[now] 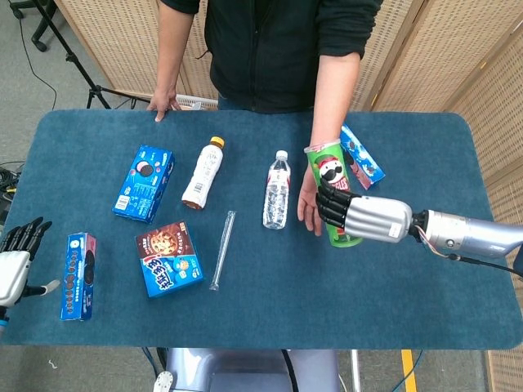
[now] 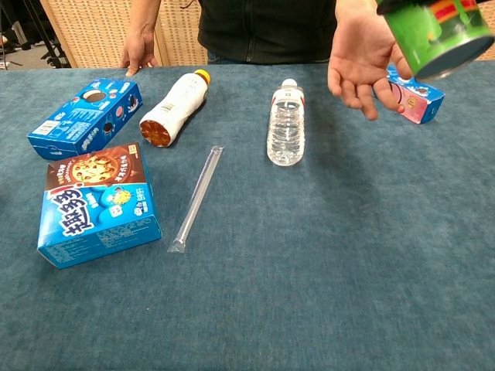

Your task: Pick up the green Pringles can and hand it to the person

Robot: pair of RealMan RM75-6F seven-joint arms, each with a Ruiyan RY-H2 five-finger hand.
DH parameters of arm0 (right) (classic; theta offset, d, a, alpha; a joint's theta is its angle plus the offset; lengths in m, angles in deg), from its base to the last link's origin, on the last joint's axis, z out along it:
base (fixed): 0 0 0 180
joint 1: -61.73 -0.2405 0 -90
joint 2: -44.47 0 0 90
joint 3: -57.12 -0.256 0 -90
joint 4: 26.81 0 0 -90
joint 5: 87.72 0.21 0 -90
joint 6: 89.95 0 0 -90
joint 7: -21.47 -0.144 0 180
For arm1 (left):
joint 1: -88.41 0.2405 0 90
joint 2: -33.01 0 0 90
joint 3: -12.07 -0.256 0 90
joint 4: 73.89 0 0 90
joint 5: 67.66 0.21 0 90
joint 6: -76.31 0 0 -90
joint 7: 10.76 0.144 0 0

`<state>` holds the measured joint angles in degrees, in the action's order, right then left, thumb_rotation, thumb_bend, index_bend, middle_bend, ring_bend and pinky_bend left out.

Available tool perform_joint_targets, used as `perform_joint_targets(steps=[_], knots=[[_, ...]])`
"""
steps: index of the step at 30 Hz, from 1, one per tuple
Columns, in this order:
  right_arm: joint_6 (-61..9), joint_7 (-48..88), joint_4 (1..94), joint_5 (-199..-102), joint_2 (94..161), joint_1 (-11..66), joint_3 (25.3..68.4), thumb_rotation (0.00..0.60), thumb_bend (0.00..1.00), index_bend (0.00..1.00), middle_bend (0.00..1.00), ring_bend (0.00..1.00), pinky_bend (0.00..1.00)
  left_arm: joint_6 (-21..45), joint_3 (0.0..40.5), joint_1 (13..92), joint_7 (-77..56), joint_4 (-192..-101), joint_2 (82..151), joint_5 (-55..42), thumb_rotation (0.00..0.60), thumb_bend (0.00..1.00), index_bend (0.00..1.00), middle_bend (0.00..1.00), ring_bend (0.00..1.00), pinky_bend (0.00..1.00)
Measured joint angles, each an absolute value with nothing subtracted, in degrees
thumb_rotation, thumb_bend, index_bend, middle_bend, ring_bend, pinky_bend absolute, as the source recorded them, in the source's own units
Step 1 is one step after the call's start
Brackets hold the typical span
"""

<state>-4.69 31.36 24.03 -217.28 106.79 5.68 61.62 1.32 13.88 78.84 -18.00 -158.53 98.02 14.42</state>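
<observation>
My right hand (image 1: 359, 216) grips the green Pringles can (image 1: 333, 191) around its lower half and holds it upright in the air. The can sits right over the person's open palm (image 1: 309, 204), which reaches across the table with fingers spread. In the chest view the can's lower end (image 2: 431, 32) shows at the top right, just in front of the person's palm (image 2: 357, 62); my right hand's fingers just show at the top edge of that frame. My left hand (image 1: 15, 260) hangs open off the table's left edge, holding nothing.
On the blue table (image 1: 270, 302) lie a water bottle (image 1: 277, 189), a white drink bottle (image 1: 203, 173), a clear tube (image 1: 222, 249), three blue cookie boxes (image 1: 168, 258) and a pink-blue box (image 1: 361, 157). The person's other hand (image 1: 164, 103) rests on the far edge.
</observation>
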Motion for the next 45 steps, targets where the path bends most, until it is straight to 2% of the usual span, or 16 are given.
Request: perform_joint_targets(steps=[15, 16, 18, 20, 21, 23, 26, 30, 35, 40, 45], knots=[[-12.66, 34.92, 24.80, -220.24, 109.59, -1.04, 63.44, 0.600, 1.00, 0.63, 0.50, 0.39, 0.54, 3.12, 14.25, 78.11, -16.37, -158.33, 98.80, 12.61, 0.600, 0.00, 0.00, 0.00, 0.00, 0.00], [-12.88, 35.32, 25.14, -220.20, 109.87, -1.23, 63.42, 0.600, 1.00, 0.61, 0.47, 0.37, 0.54, 3.13, 14.26, 78.11, -16.38, -158.34, 98.79, 12.54, 0.600, 0.00, 0.00, 0.00, 0.00, 0.00], [-13.46, 36.16, 25.77, -219.97, 110.33, -1.47, 63.35, 0.600, 1.00, 0.47, 0.36, 0.26, 0.49, 3.18, 14.27, 78.12, -16.35, -158.31, 98.79, 12.43, 0.600, 0.00, 0.00, 0.00, 0.00, 0.00], [-14.60, 36.88, 26.20, -219.30, 110.39, -1.41, 63.15, 0.600, 1.00, 0.26, 0.17, 0.08, 0.35, 3.22, 14.23, 78.11, -16.31, -158.39, 98.78, 12.46, 0.600, 0.00, 0.00, 0.00, 0.00, 0.00], [-15.78, 37.90, 26.65, -218.57, 110.36, -1.30, 62.87, 0.600, 1.00, 0.22, 0.11, 0.04, 0.30, 3.17, 14.20, 78.12, -16.32, -158.46, 98.75, 12.54, 0.600, 0.00, 0.00, 0.00, 0.00, 0.00], [-18.07, 40.21, 27.84, -217.12, 110.15, -1.01, 62.34, 0.600, 0.98, 0.12, 0.02, 0.00, 0.19, 3.01, 14.16, 78.19, -16.44, -158.54, 98.68, 12.63, 0.600, 0.00, 0.00, 0.00, 0.00, 0.00], [-22.19, 43.99, 31.59, -214.13, 109.20, -0.33, 61.38, 0.600, 0.95, 0.02, 0.00, 0.00, 0.13, 2.91, 14.18, 78.25, -16.69, -158.60, 98.55, 12.61, 0.600, 0.00, 0.00, 0.00, 0.00, 0.00], [-25.17, 47.25, 37.27, -210.71, 106.87, 0.77, 60.29, 0.600, 0.93, 0.00, 0.00, 0.00, 0.10, 2.93, 14.09, 78.23, -16.76, -158.69, 98.43, 12.77, 0.600, 0.00, 0.00, 0.00, 0.00, 0.00], [-25.54, 48.70, 39.51, -209.45, 104.94, 1.78, 59.68, 0.600, 0.93, 0.00, 0.00, 0.00, 0.07, 2.80, 13.99, 78.27, -16.81, -158.81, 98.36, 12.97, 0.600, 0.00, 0.00, 0.00, 0.00, 0.00], [-22.27, 48.90, 41.05, -208.13, 102.58, 3.43, 58.60, 0.600, 0.92, 0.00, 0.00, 0.00, 0.07, 2.71, 13.93, 78.30, -17.18, -158.93, 98.20, 13.17, 0.600, 0.00, 0.00, 0.00, 0.00, 0.00], [-14.62, 47.46, 43.26, -204.49, 99.33, 7.99, 56.80, 0.600, 0.85, 0.00, 0.00, 0.00, 0.07, 2.48, 13.86, 78.38, -17.89, -158.96, 97.95, 13.48, 0.600, 0.00, 0.00, 0.00, 0.00, 0.00]])
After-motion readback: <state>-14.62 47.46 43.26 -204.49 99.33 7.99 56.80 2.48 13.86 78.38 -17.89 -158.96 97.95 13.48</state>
